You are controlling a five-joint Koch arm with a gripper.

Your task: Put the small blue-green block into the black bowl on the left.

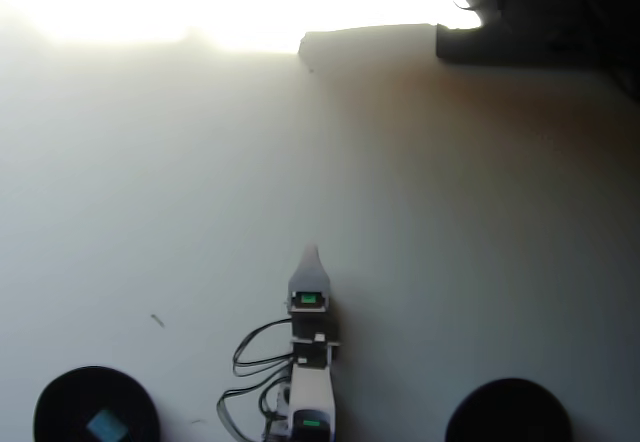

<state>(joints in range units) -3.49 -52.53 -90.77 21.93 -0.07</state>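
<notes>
At lower left we see the block (105,425) inside the black bowl (60,402); our gripper (310,254) shows one tip, grip unreadable, a second bowl (508,410) far right.

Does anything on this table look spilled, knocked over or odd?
Nothing stands out. The little teal block sits inside the left black bowl, the right bowl looks empty, and the tool is clear of both.

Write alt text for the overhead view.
A small blue-green block lies inside the black bowl at lower left. A white robot arm reaches up from bottom centre, its gripper over bare white table; a second black bowl sits lower right.
</notes>
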